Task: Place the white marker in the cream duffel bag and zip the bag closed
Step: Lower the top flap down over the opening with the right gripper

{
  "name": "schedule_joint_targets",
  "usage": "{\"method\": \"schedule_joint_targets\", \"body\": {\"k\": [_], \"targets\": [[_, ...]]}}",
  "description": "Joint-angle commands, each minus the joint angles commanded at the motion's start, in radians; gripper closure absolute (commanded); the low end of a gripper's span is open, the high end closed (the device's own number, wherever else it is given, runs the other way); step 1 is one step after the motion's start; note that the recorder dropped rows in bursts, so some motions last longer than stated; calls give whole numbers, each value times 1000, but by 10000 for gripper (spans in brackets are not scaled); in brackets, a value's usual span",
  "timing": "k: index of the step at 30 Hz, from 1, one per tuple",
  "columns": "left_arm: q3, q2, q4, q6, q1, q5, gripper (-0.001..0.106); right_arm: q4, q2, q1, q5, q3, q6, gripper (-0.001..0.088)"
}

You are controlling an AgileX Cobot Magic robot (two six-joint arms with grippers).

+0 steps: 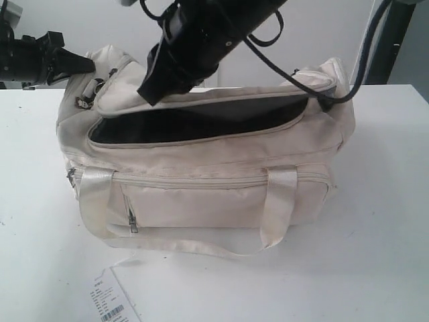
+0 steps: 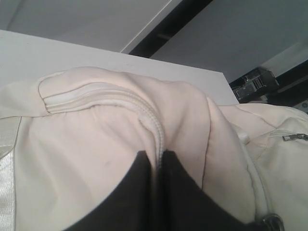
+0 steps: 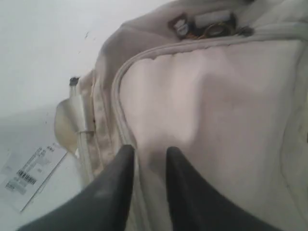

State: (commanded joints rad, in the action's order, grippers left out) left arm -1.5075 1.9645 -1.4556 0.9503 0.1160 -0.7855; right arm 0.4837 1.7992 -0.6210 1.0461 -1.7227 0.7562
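Note:
The cream duffel bag lies on the white table with its top zip undone. The flap is raised and black lining shows in the gap. My right gripper reaches across onto the flap's left end. In the right wrist view its jaws stand a little apart over the cream fabric, with nothing gripped. My left gripper is at the bag's left end, and its jaws are shut on the zip seam. The white marker is out of view.
A white barcoded paper tag lies on the table in front of the bag's left corner. A dark metal ring sits at the bag's left end. The near loop handle droops down the bag's front. A black cable trails over the right end.

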Motion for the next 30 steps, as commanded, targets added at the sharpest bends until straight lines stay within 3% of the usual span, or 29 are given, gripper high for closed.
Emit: {"method": "schedule_joint_targets", "body": {"k": [3, 7, 11, 13, 16, 18, 22, 27, 30], "targets": [[0, 0, 0, 3, 0, 0, 1050, 63, 8, 0, 76, 0, 2, 277], [0, 0, 0, 16, 0, 0, 1050, 213, 8, 0, 172, 0, 50, 278], [0, 0, 0, 18, 0, -2, 1050, 360, 6, -39, 149, -2, 251, 303], [0, 0, 0, 18, 0, -2, 1050, 332, 6, -73, -69, -2, 296, 331], [0, 0, 0, 19, 0, -11, 1050, 169, 35, -150, -468, -2, 303, 410], [0, 0, 0, 27, 0, -11, 1050, 41, 72, -174, -584, -2, 285, 412], [0, 0, 0, 27, 0, -11, 1050, -71, 167, -176, -625, -53, 191, 366], [0, 0, 0, 37, 0, -11, 1050, -367, 291, -176, -479, -221, 17, 307], [0, 0, 0, 37, 0, -11, 1050, -419, 329, -176, -441, -263, 33, 268]]}}
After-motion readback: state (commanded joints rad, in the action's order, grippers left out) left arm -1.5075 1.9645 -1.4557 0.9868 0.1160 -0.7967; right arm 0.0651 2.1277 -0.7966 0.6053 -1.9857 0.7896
